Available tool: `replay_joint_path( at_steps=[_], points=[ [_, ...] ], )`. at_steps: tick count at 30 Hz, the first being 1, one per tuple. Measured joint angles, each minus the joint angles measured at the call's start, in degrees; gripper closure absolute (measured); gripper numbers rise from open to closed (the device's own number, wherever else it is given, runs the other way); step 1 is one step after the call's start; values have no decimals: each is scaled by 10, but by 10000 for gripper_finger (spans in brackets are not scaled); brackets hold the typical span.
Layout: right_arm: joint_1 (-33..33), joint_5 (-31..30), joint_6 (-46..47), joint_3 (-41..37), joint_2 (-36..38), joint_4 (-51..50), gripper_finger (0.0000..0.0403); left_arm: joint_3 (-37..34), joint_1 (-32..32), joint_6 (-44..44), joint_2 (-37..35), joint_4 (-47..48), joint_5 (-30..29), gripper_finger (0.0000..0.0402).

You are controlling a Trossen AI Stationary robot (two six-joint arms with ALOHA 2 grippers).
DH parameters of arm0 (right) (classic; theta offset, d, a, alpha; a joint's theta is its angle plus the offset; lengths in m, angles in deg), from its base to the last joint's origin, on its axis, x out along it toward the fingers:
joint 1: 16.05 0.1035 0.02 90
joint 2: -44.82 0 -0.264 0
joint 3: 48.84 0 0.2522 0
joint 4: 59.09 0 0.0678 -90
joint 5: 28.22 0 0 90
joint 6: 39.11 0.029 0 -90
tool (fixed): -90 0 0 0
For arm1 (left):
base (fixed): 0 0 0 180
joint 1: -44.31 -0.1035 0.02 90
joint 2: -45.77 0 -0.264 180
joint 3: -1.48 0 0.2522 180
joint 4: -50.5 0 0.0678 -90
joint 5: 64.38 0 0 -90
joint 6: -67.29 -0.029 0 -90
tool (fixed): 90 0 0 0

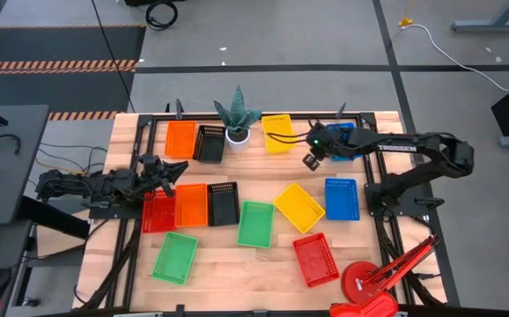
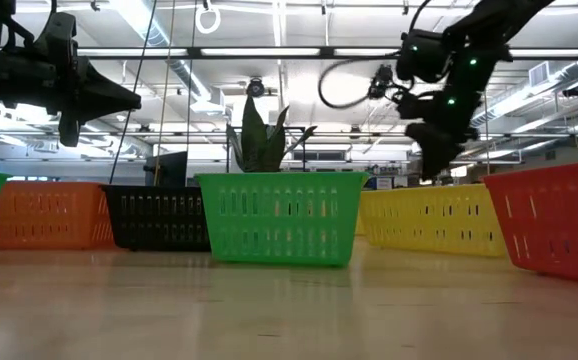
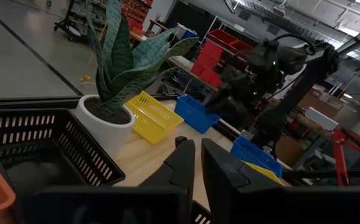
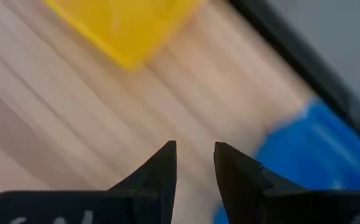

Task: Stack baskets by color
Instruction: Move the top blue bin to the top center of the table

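right now the right gripper (image 1: 311, 162) hangs above bare wood between the far yellow basket (image 1: 277, 132) and the far blue basket (image 1: 343, 141), jaws parted and empty. to do this well, centre one finger over a rim before descending. the left gripper (image 1: 168, 173), fingers nearly closed and holding nothing, waits by the near orange basket (image 1: 191, 204).

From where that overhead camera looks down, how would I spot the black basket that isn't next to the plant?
Start at the white pot with the spiky plant at the table's far edge and come straight toward the table's middle. There, three baskets lie side by side in a row: red, orange, black. The black basket is the right-hand one, with the tilted green basket beside it.
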State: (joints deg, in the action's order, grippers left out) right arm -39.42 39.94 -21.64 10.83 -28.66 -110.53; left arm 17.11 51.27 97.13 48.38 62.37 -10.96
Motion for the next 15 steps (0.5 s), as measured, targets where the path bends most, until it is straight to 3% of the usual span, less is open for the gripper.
replay_joint_path(
  at_steps=[6, 15],
  points=[
    [-3, -26, 39, 0, 4, -98, 249, 0, 0, -3, 0, 0, 0, 370],
    [-5, 9, 31, -24, 4, -140, 198, 0, 0, -5, 0, 1, 0, 364]
  ],
)
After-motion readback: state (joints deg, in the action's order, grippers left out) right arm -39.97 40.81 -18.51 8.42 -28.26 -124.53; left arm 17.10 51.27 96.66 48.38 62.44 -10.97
